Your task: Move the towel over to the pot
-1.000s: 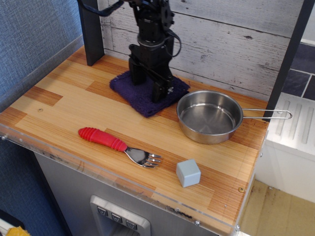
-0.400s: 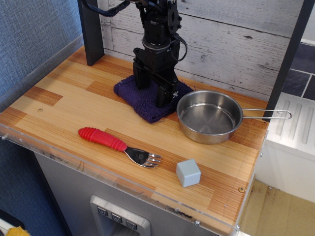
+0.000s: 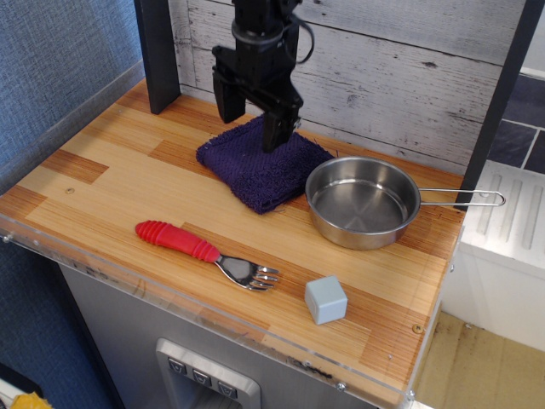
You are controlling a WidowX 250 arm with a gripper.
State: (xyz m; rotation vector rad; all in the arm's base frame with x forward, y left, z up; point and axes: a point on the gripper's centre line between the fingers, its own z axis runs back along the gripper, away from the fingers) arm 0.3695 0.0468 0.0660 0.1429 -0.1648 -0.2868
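The dark purple towel (image 3: 260,169) lies flat on the wooden table, its right edge touching or nearly touching the rim of the shiny steel pot (image 3: 362,203). The pot sits at the right with its wire handle (image 3: 464,198) pointing right. My black gripper (image 3: 252,128) hangs above the towel's back part, lifted clear of it. Its two fingers are spread apart and hold nothing.
A fork with a red handle (image 3: 204,251) lies near the front edge. A small grey cube (image 3: 325,299) sits front right. A black post (image 3: 157,53) stands at the back left against the white plank wall. The table edge (image 3: 213,319) runs along the front.
The gripper was pressed down on the towel and slid it a little right toward the pot. It has now let go and risen off the towel.
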